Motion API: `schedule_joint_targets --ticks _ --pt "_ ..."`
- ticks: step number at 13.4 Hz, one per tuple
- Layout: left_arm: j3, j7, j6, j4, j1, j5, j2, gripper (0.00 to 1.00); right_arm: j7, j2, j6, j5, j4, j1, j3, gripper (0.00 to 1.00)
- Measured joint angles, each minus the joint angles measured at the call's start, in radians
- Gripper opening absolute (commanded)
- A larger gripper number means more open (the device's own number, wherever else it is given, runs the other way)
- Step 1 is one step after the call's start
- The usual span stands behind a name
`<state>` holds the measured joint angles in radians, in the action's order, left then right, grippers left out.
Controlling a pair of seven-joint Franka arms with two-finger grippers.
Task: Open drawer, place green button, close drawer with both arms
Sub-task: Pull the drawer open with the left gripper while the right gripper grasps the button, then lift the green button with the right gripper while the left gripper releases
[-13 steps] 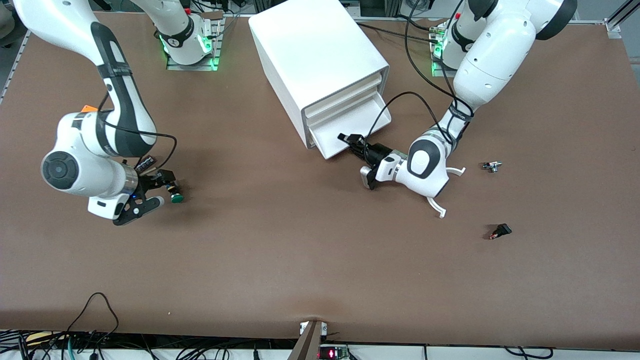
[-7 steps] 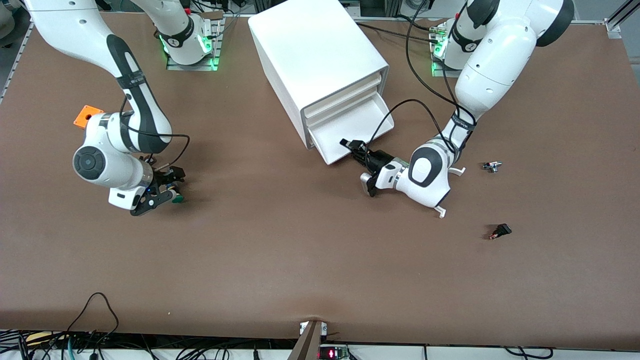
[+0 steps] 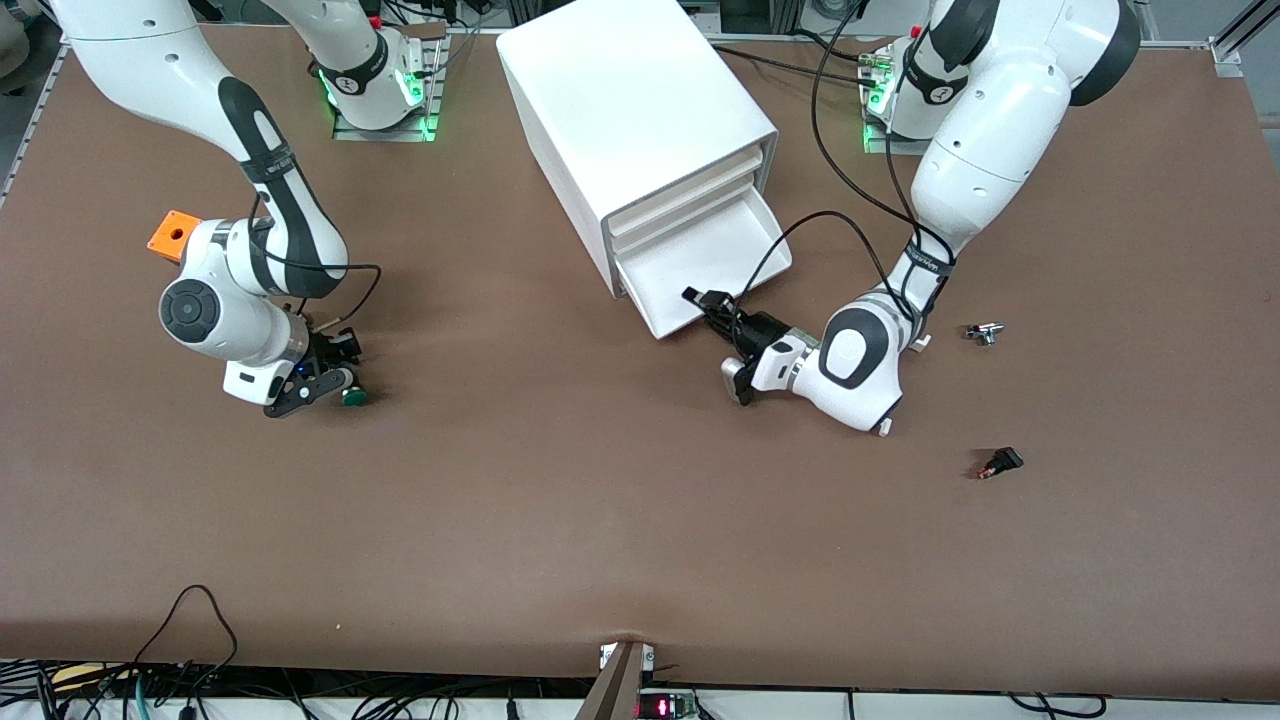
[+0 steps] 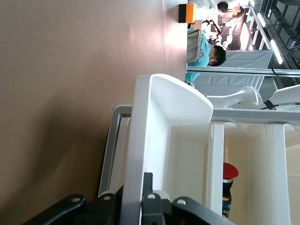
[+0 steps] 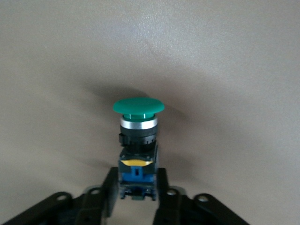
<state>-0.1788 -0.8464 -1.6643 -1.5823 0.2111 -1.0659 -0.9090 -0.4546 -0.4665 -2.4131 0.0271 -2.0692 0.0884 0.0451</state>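
The right hand is closing on the button by its stem, low over the surface; the button's long axis runs straight out from the fingers, green cap leading. The left hand pinches the front wall of the drawer, which is pulled partly out.

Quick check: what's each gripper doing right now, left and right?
Left gripper: shut on the front lip of the lowest drawer, which is pulled partway out.
Right gripper: closing on the button, low over the table.
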Motion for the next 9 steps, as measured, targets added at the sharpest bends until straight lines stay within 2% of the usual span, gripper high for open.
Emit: schedule_joint_targets --ticks 1,4,5,6,9 --pt "0.006 0.003 0.008 0.007 0.0 0.0 -0.005 0.06 0.0 0.0 0.0 0.0 0.0 0.0 0.0 0.07" --pt "0.027 0.009 0.024 0.027 -0.002 0.005 -0.011 0.06 0.0 0.001 0.001 0.0 0.008 0.0 -0.001 0.06" --pt "0.031 0.01 0.03 0.034 -0.003 0.006 -0.015 0.17 0.004 0.004 0.017 0.002 0.021 0.0 -0.002 0.06" --pt "0.032 0.01 0.034 0.042 -0.003 0.006 -0.02 0.98 0.013 0.008 0.064 0.01 0.048 0.0 -0.005 0.06" --pt "0.042 0.089 0.046 0.061 -0.005 0.026 -0.027 1.0 0.032 0.02 0.303 0.095 0.208 0.012 -0.013 0.06"
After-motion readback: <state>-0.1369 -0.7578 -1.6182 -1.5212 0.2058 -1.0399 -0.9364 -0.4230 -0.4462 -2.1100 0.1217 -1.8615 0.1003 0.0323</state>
